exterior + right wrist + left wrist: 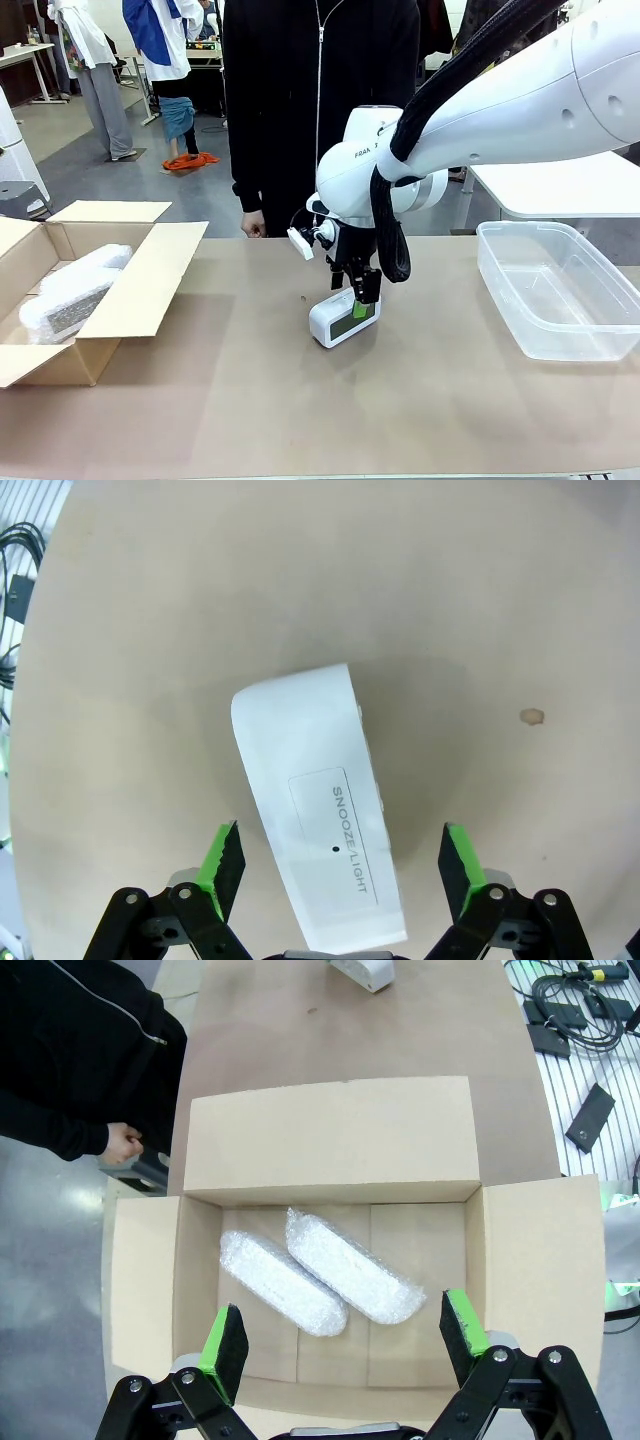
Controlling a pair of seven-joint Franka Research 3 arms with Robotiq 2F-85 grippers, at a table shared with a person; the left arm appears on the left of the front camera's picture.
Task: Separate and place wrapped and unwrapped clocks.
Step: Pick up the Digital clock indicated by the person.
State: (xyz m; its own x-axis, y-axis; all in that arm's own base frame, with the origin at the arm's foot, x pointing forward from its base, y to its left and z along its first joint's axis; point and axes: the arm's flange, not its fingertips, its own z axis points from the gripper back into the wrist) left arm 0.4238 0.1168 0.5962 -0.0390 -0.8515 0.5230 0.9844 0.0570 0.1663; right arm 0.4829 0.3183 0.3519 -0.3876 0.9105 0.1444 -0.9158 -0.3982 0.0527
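1. On the left side of the tabletop (420,400) stands an open cardboard box (150,280) with its flaps folded outward.
2. Inside this box, in the left wrist view, two wrapped clocks (320,1275) lie side by side on the bottom, touching along their long sides, each covered in clear bubble wrap.
3. The left tool (340,1345) hangs above the box, with its two green pads wide apart and nothing between them.
4. On the right side of the tabletop sits a clear plastic bin (560,290); I see nothing inside it.
5. The unwrapped clock (343,318), white with rounded corners, stands in the middle of the tabletop, between the box and the bin and well apart from both.
6. The right tool (362,292) is lowered directly over this clock. In the right wrist view its fingers (224,855) are spread, one on each side of the clock's top face with the "SNOOZE/LIGHT" print, and there is a gap on both sides.
7. A person in a black jacket (320,90) stands at the far edge of the tabletop.
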